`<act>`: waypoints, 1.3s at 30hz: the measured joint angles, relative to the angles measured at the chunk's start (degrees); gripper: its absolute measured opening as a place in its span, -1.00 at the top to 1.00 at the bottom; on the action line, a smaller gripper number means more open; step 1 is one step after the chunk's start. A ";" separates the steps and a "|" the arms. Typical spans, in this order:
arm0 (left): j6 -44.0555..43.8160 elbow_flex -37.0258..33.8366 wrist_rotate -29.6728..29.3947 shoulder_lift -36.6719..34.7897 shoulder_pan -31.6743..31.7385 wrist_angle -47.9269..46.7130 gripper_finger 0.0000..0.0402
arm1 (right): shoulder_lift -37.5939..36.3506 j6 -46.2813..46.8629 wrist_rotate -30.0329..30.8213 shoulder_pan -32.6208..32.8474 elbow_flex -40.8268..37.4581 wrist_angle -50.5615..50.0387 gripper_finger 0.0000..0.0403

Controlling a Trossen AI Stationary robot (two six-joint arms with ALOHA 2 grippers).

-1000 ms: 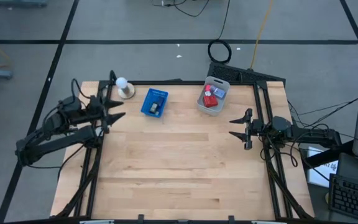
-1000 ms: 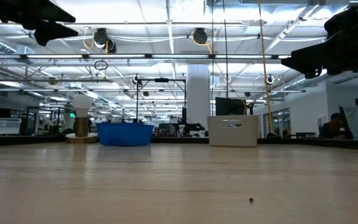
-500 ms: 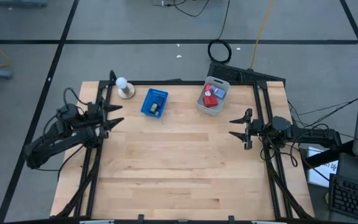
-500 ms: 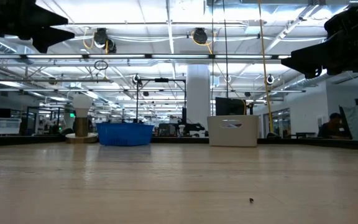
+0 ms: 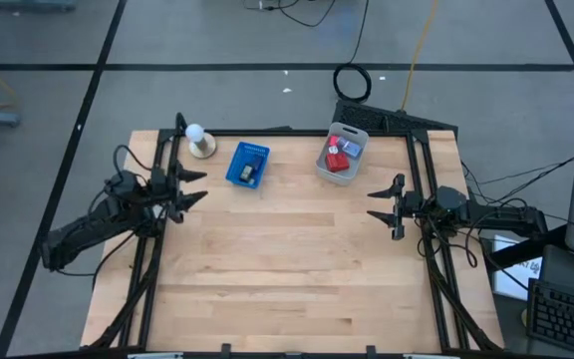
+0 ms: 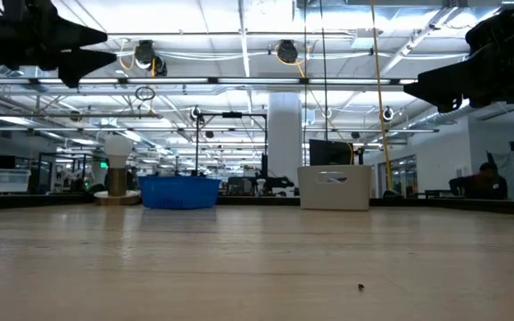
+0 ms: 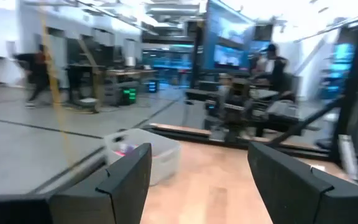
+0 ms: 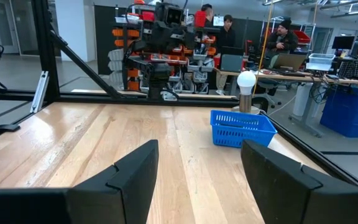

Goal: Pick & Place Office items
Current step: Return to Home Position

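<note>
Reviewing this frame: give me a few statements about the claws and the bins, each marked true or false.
1. The left claw and the right claw are both open and hold nothing. True.
2. The blue bin sits at the centre of the table. False: it stands near the far edge, beside the white ball.
3. The grey bin holds red pieces. True.
4. The left claw is reaching into the blue bin. False: it hangs over the table's left edge, apart from the bin.
</note>
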 joint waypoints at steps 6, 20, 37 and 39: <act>-2.78 -3.81 10.37 0.00 -2.13 6.95 -0.34 | 0.00 0.00 -0.01 -0.01 -0.02 0.00 -0.10; 4.62 -3.87 -3.01 0.02 -24.78 4.21 -0.34 | -0.02 0.00 0.01 0.01 0.00 0.00 -0.10; 7.64 -5.79 -9.22 0.02 -27.82 -0.62 -0.34 | -0.01 0.00 -0.01 0.01 -0.01 0.00 -0.10; 8.64 -7.01 -8.76 -0.01 -27.82 2.76 -0.34 | -0.02 0.00 -0.01 0.01 0.00 0.00 -0.10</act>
